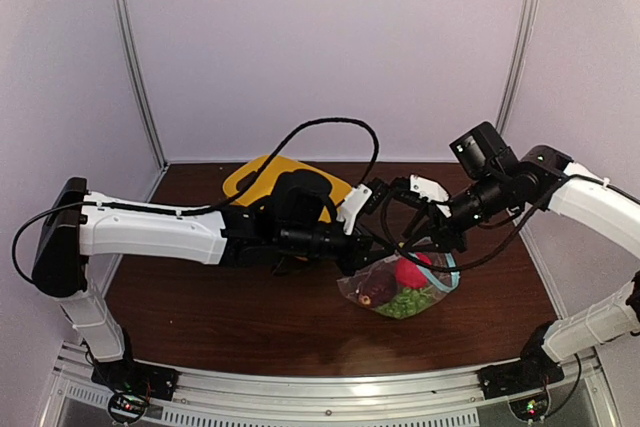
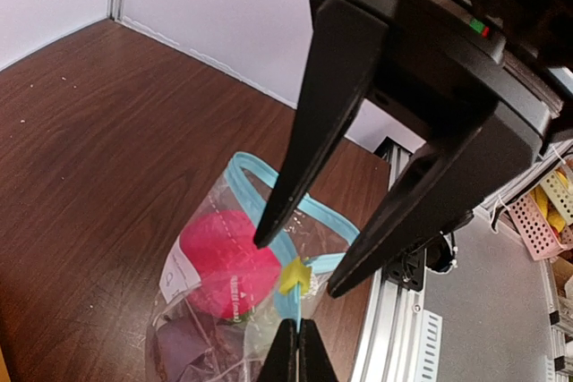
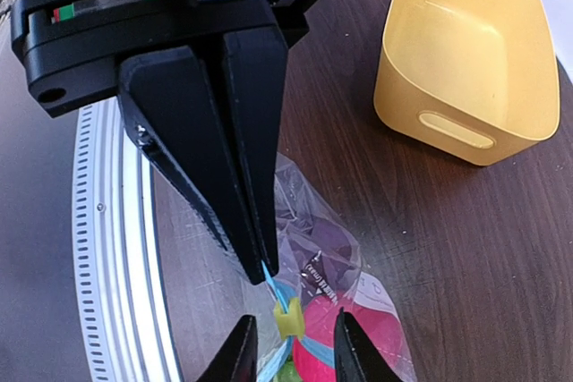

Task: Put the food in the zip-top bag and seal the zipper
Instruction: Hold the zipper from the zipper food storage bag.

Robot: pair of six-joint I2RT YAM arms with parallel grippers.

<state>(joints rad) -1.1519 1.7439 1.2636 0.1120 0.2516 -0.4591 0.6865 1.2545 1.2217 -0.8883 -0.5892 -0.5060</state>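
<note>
Where the two arm bases sit at the near rail, the dark wooden table (image 1: pixel 200 317) begins. Just beyond, right of centre, the zip-top bag (image 1: pixel 395 292) is held up over the table with the food inside it. The green grape bunch (image 1: pixel 405 303) is nearest, the maroon fruit (image 1: pixel 373 287) is to its left, and the pink-red fruit (image 1: pixel 410 272) is behind them. The zipper (image 2: pixel 260 174) runs along the bag's right edge, and part of the mouth gapes in a loop.

The left gripper (image 2: pixel 296 324) is clamped tight on the blue strip, just beside the yellow slider (image 2: pixel 294 275). The right gripper (image 3: pixel 295 321) has its fingers apart, straddling the slider, with a gap visible on either side.

Farther back, the yellow basket (image 1: pixel 248 179) sits behind the left arm, well apart from the bag.
</note>
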